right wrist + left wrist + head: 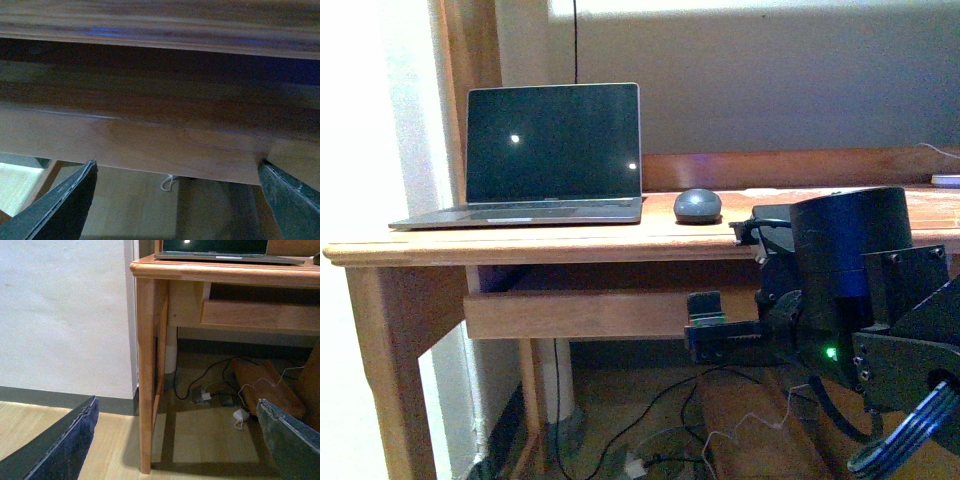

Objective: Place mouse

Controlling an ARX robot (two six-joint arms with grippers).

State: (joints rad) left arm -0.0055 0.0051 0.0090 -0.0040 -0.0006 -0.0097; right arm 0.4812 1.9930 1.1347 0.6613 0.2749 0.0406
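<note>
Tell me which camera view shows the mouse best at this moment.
The front view: the mouse sits whole and unobstructed on the desk, right of the laptop. The left wrist view catches at most a dark sliver at its edge; the right wrist view shows only the desk's underside.

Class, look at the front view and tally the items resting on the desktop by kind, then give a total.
Laptop: 1
Mouse: 1
Small white device at the desk's far right edge: 1
Total: 3
</note>
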